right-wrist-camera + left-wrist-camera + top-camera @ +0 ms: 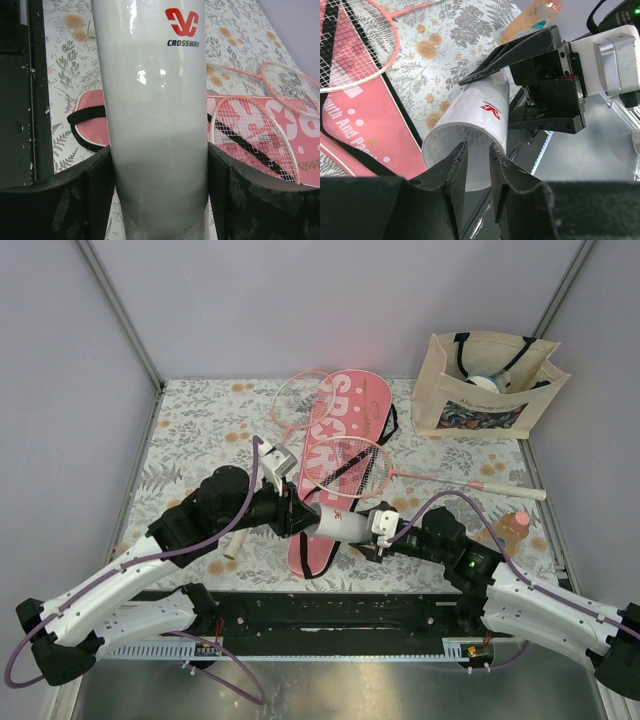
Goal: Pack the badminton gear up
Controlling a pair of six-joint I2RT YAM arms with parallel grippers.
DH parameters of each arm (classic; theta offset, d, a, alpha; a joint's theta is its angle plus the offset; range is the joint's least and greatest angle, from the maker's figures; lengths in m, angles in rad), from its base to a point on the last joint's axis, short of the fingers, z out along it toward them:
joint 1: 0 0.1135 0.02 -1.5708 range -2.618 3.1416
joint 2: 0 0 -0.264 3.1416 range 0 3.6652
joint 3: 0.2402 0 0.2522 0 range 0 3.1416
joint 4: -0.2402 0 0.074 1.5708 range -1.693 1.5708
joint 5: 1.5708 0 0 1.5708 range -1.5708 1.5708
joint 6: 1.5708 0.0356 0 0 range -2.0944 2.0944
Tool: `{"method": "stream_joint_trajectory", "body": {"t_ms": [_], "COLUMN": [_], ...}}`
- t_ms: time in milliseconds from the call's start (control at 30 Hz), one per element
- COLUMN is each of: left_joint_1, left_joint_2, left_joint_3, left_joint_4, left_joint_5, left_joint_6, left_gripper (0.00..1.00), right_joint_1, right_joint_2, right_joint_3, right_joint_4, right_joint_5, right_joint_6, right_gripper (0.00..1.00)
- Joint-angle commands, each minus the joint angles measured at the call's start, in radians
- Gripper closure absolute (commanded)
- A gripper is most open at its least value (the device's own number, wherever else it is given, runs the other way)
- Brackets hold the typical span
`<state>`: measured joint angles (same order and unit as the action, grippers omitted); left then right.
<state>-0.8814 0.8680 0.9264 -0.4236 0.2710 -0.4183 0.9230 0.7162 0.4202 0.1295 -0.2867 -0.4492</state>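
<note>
R gripper (157, 167) is clamped across the tube (340, 523), which hangs over the cover's (340, 420) near end, long axis running L-R btw the arms. L gripper (477, 167) sits right at the tube's open mouth, fingers nearly together w/ a slim gap; can't tell if they pinch the rim. Rackets (350, 465) lie just beyond, so open room is nearer the arms.

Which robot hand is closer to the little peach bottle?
Right. The right gripper, jaws clamped on the white tube, sits toward the peach bottle; the left gripper is at the tube's other end, farther off.
</note>
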Motion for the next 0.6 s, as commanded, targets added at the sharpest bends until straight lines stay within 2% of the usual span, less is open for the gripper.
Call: {"method": "stream_joint_trajectory", "body": {"t_ms": [0, 100, 233, 333, 400, 467, 567], "left_joint_1": [-0.024, -0.021, -0.016, -0.013, -0.01, -0.01, -0.01], "left_joint_2": [0.062, 0.049, -0.004, -0.043, -0.069, -0.092, -0.118], "left_joint_3": [-0.052, -0.038, 0.061, 0.162, 0.202, 0.212, 0.187], "left_joint_4": [0.057, 0.037, -0.078, -0.151, -0.153, -0.127, -0.057], "left_joint_5": [0.065, 0.04, -0.076, -0.136, -0.135, -0.113, -0.07], "left_joint_6": [-0.02, -0.028, 0.007, 0.027, 0.029, 0.023, 0.013], "left_gripper": [0.71, 0.64, 0.48, 0.31, 0.24, 0.08, 0.04], "right_joint_1": [0.016, 0.014, 0.016, 0.016, 0.016, 0.016, 0.016], "right_joint_2": [0.008, 0.005, -0.009, -0.029, -0.041, -0.044, -0.043], "right_joint_3": [0.075, 0.077, 0.088, 0.091, 0.095, 0.107, 0.135], "right_joint_4": [0.245, 0.248, 0.2, 0.17, 0.165, 0.171, 0.183], "right_joint_5": [-0.051, -0.037, 0.014, 0.041, 0.056, 0.076, 0.107], "right_joint_6": [0.04, 0.041, 0.043, 0.055, 0.078, 0.121, 0.22], "right_gripper": [0.39, 0.39, 0.39, 0.39, 0.39, 0.39, 0.39]}}
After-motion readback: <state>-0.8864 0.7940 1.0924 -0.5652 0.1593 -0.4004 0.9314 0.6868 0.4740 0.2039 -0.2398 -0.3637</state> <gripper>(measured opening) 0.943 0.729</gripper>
